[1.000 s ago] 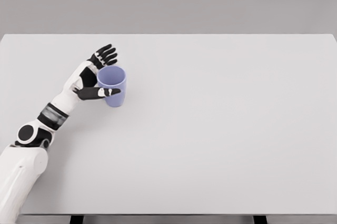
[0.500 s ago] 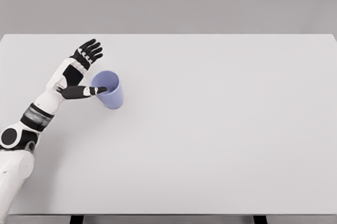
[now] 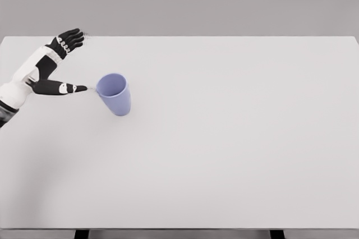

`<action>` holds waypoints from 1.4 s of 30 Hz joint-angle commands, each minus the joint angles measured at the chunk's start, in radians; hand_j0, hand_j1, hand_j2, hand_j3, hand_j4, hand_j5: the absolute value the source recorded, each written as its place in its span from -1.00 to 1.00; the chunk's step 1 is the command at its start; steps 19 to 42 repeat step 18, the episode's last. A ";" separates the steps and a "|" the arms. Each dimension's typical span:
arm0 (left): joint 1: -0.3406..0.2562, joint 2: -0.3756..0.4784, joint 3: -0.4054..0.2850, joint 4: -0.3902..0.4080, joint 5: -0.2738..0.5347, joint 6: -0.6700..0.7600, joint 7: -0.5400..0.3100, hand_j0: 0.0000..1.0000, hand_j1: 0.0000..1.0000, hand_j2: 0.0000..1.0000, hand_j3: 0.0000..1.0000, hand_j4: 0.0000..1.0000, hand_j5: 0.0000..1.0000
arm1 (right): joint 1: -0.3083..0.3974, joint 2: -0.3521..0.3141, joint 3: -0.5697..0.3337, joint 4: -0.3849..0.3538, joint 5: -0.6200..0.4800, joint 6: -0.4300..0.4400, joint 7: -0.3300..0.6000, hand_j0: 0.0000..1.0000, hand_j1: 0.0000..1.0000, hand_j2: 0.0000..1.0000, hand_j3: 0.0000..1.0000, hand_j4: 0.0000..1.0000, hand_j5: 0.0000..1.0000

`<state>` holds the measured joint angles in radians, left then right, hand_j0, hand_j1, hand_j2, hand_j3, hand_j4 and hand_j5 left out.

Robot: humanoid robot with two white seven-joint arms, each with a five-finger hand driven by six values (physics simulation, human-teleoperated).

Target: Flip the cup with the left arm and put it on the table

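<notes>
You're looking at a wide, flat, light-grey table (image 3: 235, 155) filling most of the head view, with a plain grey wall behind it. Nothing else is on it but the cup.

White left arm (image 3: 22, 79) comes in at the far left edge; most of it is now out of frame. A second ago it reached well into the table with the forearm and elbow visible; it has pulled back left and away since.

Left hand (image 3: 53, 68) is released: black fingers (image 3: 70, 38) spread up toward the far edge, thumb pointing right, tip just beside the cup rim. Whether it still touches, can't tell. Holding nothing. A second ago it was open beside the cup, thumb at the rim.

Small lilac plastic cup (image 3: 115, 94) sits on the table, left of centre, mouth up and opening toward the camera, standing alone. It looks slightly tilted, but that may be perspective.

My read: flip and placement are done, and this is the retreat. Right hand isn't in view.
</notes>
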<state>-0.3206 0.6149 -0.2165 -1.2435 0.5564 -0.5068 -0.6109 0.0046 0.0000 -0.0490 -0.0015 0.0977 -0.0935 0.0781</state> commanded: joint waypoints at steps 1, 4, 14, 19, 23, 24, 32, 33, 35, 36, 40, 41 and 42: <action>0.000 0.134 0.000 0.007 -0.046 0.002 0.000 1.00 1.00 1.00 1.00 1.00 1.00 | 0.000 0.000 0.000 0.000 0.000 0.000 0.000 1.00 1.00 1.00 1.00 1.00 1.00; -0.040 0.216 0.000 0.019 -0.312 0.002 0.000 1.00 1.00 1.00 1.00 1.00 1.00 | 0.000 0.000 0.000 0.000 -0.001 0.000 0.000 1.00 1.00 1.00 1.00 1.00 1.00; -0.110 0.246 -0.011 -0.004 -0.592 -0.104 0.000 1.00 1.00 1.00 1.00 1.00 1.00 | 0.000 0.000 0.000 0.000 0.000 0.000 0.000 1.00 1.00 1.00 1.00 1.00 1.00; -0.110 0.243 -0.011 -0.005 -0.589 -0.104 0.000 1.00 1.00 1.00 1.00 1.00 1.00 | 0.000 0.000 0.000 0.000 0.000 0.000 0.000 1.00 1.00 1.00 1.00 1.00 1.00; -0.110 0.243 -0.011 -0.005 -0.589 -0.104 0.000 1.00 1.00 1.00 1.00 1.00 1.00 | 0.000 0.000 0.000 0.000 0.000 0.000 0.000 1.00 1.00 1.00 1.00 1.00 1.00; -0.110 0.243 -0.011 -0.005 -0.589 -0.104 0.000 1.00 1.00 1.00 1.00 1.00 1.00 | 0.000 0.000 0.000 0.000 0.000 0.000 0.000 1.00 1.00 1.00 1.00 1.00 1.00; -0.110 0.243 -0.011 -0.005 -0.589 -0.104 0.000 1.00 1.00 1.00 1.00 1.00 1.00 | 0.000 0.000 0.000 0.000 0.000 0.000 0.000 1.00 1.00 1.00 1.00 1.00 1.00; -0.110 0.243 -0.011 -0.005 -0.589 -0.104 0.000 1.00 1.00 1.00 1.00 1.00 1.00 | 0.000 0.000 0.000 0.000 0.000 0.000 0.000 1.00 1.00 1.00 1.00 1.00 1.00; -0.110 0.243 -0.011 -0.005 -0.589 -0.104 0.000 1.00 1.00 1.00 1.00 1.00 1.00 | 0.000 0.000 0.000 0.000 0.000 0.000 0.000 1.00 1.00 1.00 1.00 1.00 1.00; -0.110 0.243 -0.011 -0.005 -0.589 -0.104 0.000 1.00 1.00 1.00 1.00 1.00 1.00 | 0.000 0.000 0.000 0.000 0.000 0.000 0.000 1.00 1.00 1.00 1.00 1.00 1.00; -0.110 0.243 -0.011 -0.005 -0.589 -0.104 0.000 1.00 1.00 1.00 1.00 1.00 1.00 | 0.000 0.000 0.000 0.000 0.000 0.000 0.000 1.00 1.00 1.00 1.00 1.00 1.00; -0.110 0.243 -0.011 -0.005 -0.589 -0.104 0.000 1.00 1.00 1.00 1.00 1.00 1.00 | 0.000 0.000 0.000 0.000 0.000 0.000 0.000 1.00 1.00 1.00 1.00 1.00 1.00; -0.110 0.243 -0.011 -0.005 -0.589 -0.104 0.000 1.00 1.00 1.00 1.00 1.00 1.00 | 0.000 0.000 0.000 0.000 0.000 0.000 0.000 1.00 1.00 1.00 1.00 1.00 1.00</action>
